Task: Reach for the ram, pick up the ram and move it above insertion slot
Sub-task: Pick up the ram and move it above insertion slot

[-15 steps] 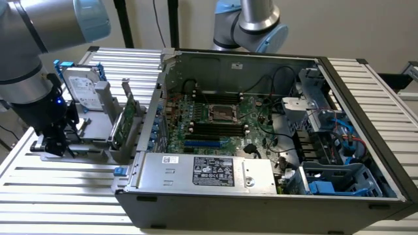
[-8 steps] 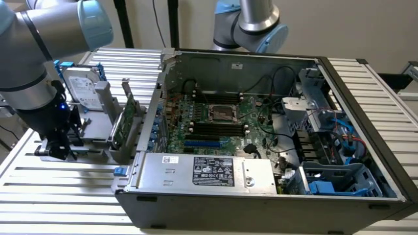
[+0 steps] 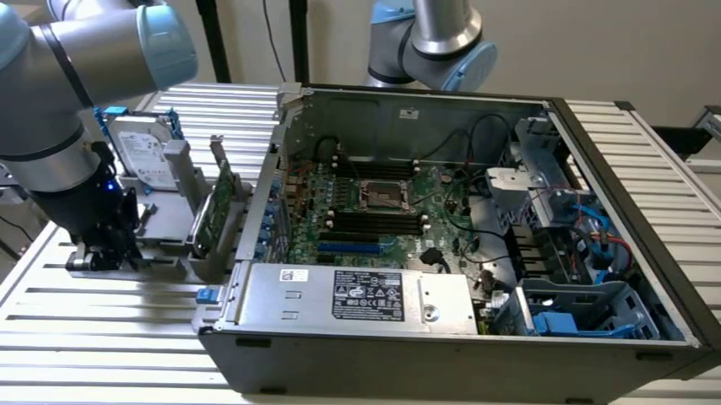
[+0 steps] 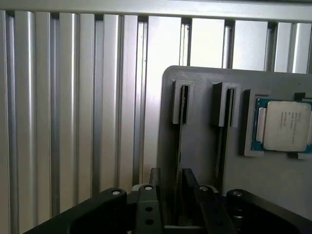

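Down at the end of the gray holder (image 4: 200,144) farthest from the computer case (image 3: 451,342), on the exterior view's left: straddling the ram (image 4: 179,141) with the gripper (image 4: 170,176). Jaws part-way open, with one of the fingers (image 4: 156,179) on each side of the thin board and a dark gap between them, wider than the board's edge. No firm grip to be seen; impossible to say whether either pad touches.

Ram kept upright on its long edge in a narrow groove of the holder, caught at its far end by a small bracket, probably to offer both flat faces to the pads and to leave the top edge free. Just beside it, a second groove (image 4: 222,122) of the same kind; further along, a processor chip (image 4: 285,124) lying flat in its own recess.

Above the ram, nothing in the way, so open room straight upward, judging by the wrist view. Sideways, very little: groove walls close on both faces, so any tilt likely to scrape or jam the board.

Between holder and motherboard, tall things: the hard drive (image 3: 147,156) and the green expansion card (image 3: 216,211) standing on the same holder, then the raised wall of the case. Inside, long dark memory slots (image 3: 372,224) open from above. Beyond the holder's rounded edge — bare ribbed table (image 4: 58,122).
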Tool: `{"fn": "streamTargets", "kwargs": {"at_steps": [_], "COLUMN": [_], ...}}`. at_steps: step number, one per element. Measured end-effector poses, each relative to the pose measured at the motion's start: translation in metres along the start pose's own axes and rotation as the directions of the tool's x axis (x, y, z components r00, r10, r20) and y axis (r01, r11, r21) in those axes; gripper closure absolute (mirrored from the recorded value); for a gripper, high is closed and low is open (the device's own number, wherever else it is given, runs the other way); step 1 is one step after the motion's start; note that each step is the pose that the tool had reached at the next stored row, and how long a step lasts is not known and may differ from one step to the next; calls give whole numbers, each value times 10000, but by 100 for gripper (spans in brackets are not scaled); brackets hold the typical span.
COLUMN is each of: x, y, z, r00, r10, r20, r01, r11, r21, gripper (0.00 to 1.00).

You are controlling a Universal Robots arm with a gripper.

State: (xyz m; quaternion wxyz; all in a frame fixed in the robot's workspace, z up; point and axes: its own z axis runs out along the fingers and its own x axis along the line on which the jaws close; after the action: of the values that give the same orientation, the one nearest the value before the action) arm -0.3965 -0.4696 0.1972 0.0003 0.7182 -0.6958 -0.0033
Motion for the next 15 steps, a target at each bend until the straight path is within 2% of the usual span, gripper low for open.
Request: {"fn": "streamTargets", "kwargs": {"at_steps": [1, 2, 3, 13, 15], "x": [0, 1, 1, 1, 1], "y": [-5, -9, -13, -36, -39], "z": [0, 0, -1, 0, -1], "r00": [10000, 10000, 10000, 10000, 10000], "r10": [0, -1, -1, 1, 1], "r20": [5, 9, 14, 77, 80], "r01": [0, 1, 1, -1, -1], "r11": [10000, 10000, 10000, 10000, 10000], "r21": [-1, -3, -5, -4, -6], "gripper": [73, 73, 79, 79, 87]}}
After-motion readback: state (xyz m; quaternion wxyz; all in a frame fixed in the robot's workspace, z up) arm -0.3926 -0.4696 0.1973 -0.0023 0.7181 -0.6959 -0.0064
